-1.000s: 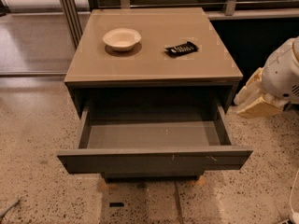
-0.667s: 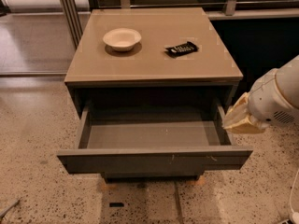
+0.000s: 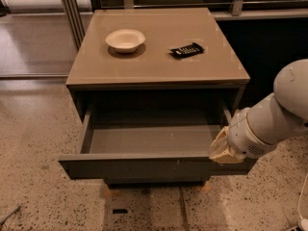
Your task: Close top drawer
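- Nearest the viewer, a speckled stone floor runs under and around a grey-brown cabinet.
- The top drawer stands pulled well out of the cabinet. Its flat, handleless front panel faces the viewer, and the shallow tray behind it looks bare.
- At the drawer's front right corner sits the robot's pale pincer, at or just over the panel's top edge. It is clenched, but whether it touches the panel cannot be told from here.
- A thick white arm carries the pincer in from the right edge of the view.
- Behind the drawer, the cabinet's worktop holds a shallow white bowl towards the back left. A small black wrapped snack bar lies to the bowl's right, well apart from it.
- Farthest back, metal posts rise along a dark wall.
- The task looks barely begun, since the drawer is fully open.
- A push from this far right corner could skew the drawer so it binds on its runners.
- If the pincer rides over the panel's edge into the tray, it could be trapped as the drawer goes in.
- A hard shove could also shift the cabinet or rattle the bowl.
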Robot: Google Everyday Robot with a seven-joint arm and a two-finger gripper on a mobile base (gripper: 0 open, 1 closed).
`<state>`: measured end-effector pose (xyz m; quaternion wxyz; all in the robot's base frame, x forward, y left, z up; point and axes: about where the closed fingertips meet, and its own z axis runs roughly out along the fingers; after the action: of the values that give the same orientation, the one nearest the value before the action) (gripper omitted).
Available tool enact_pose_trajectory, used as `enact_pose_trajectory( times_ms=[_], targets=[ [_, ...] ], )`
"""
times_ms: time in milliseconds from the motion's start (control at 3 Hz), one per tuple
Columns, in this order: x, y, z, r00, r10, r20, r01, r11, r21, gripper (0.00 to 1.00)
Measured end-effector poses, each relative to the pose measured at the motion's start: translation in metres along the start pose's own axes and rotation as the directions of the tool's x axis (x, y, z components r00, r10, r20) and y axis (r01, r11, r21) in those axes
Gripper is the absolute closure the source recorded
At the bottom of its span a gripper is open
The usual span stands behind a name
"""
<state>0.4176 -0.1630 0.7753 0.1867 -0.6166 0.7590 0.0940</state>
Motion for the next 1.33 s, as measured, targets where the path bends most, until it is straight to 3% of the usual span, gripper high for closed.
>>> enact_pose_trajectory(
  times_ms=[333,667,1333],
  targets=[
    [0.012,0.007,0.047,1.0,0.007,-0.015,-0.007,0.9988,-0.049,1.0],
    [0.012,0.008,0.049,1.0,-0.002,-0.018,0.001,0.9989,-0.047,1.0],
    [0.037,0.016,0.112,0.994,-0.104,-0.033,0.104,0.9945,-0.009,1.0]
  ],
)
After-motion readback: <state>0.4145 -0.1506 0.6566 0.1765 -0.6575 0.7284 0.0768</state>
